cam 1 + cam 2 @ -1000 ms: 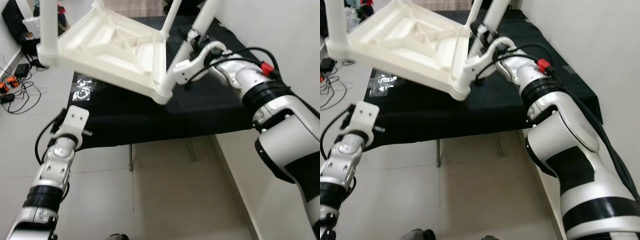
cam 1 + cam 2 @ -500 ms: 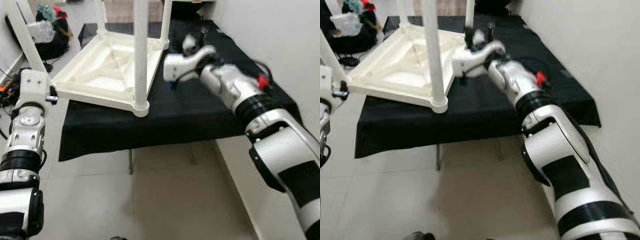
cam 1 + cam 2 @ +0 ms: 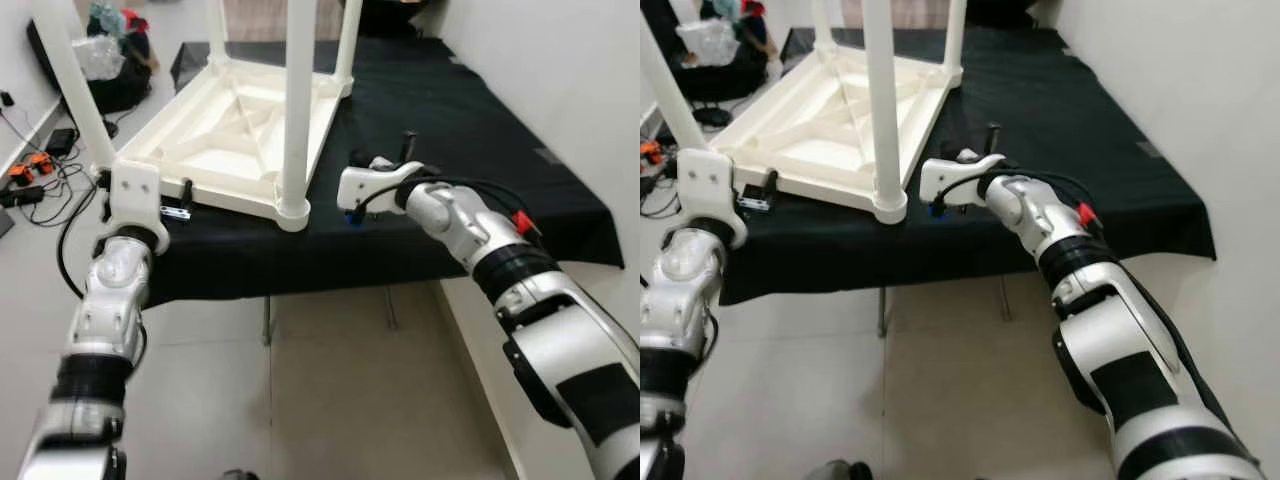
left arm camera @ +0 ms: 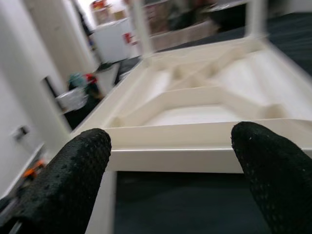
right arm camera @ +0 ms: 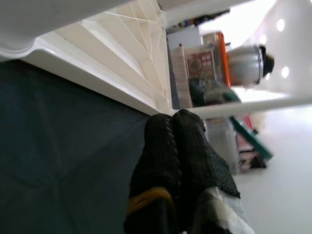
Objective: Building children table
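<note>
Two grippers face the upturned table [image 3: 240, 130]: left [image 4: 170, 161] spread wide, right [image 5: 178, 141] pinched empty.

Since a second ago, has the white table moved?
Yes. The upturned table has come down from tilted in the air to lie flat on the black cloth.

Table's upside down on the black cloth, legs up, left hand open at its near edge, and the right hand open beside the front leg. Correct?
Not quite: the right hand is shut, its fingers pressed together with nothing between them, as the right wrist view shows. The rest holds: the table lies upside down on the black cloth, legs up, and the left hand is open at its near edge.
</note>
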You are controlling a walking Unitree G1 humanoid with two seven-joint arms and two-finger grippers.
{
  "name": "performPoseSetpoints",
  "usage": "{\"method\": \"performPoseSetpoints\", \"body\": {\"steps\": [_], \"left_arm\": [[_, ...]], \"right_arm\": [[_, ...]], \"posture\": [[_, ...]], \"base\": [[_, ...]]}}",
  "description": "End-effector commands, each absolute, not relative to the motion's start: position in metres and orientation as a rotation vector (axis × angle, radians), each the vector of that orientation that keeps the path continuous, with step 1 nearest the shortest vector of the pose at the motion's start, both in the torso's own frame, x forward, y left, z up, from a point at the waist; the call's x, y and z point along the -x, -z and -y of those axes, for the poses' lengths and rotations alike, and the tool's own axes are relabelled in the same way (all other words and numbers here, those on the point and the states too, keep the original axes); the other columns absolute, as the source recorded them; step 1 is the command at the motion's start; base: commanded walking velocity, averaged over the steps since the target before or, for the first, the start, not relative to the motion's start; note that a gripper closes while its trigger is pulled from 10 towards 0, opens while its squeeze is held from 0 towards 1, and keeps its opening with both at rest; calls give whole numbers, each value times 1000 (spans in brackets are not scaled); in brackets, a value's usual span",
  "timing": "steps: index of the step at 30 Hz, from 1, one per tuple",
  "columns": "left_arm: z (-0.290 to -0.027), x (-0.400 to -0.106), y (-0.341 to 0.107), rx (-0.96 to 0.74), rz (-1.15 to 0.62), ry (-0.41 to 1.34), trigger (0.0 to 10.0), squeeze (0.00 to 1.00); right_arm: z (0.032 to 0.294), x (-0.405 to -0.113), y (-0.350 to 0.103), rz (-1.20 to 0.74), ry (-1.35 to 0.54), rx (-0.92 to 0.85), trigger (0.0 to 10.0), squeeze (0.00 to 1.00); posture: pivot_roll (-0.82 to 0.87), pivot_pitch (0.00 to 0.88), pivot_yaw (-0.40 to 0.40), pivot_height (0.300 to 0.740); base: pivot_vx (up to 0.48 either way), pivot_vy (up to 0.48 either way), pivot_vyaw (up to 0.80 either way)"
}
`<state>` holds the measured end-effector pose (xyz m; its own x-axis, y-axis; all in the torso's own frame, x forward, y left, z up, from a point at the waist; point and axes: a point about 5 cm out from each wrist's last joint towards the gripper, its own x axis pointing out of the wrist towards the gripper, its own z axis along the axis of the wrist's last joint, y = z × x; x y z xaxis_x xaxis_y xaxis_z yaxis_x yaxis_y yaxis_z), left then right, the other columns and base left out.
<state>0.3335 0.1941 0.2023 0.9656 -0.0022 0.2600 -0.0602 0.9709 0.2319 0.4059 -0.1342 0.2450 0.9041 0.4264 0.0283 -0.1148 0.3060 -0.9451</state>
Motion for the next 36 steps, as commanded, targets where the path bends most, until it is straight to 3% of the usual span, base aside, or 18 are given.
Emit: {"method": "performPoseSetpoints", "body": {"steps": [1,2,6,18,21,25,36], "left_arm": [[-182,-329,-206,-240,286,2,10000,0],[-172,-320,-202,-227,287,31,10000,0],[-163,-310,-185,-246,241,48,10000,0],[-157,-301,-199,-233,251,89,10000,0],[-177,-295,-207,-278,253,-7,10000,0],[-182,-293,-206,-256,234,-37,10000,0],[-141,-279,-198,-175,194,66,10000,0]], "right_arm": [[134,-404,-246,295,-360,1105,10000,0],[138,-401,-245,291,-342,978,10000,0],[148,-390,-239,280,-286,793,10000,0],[139,-372,-240,290,-303,685,10000,0],[130,-362,-240,302,-331,639,10000,0],[129,-355,-243,316,-320,580,10000,0],[119,-337,-234,241,-297,283,10000,0]], "posture": [[-15,91,-34,740],[-11,87,-33,740],[-11,72,-25,740],[5,67,-19,740],[20,67,-22,740],[14,78,-24,740],[20,86,-24,740]], "base": [[0,0,0],[0,0,0],[0,0,0],[0,0,0],[0,0,0],[0,0,0],[0,0,0]]}}
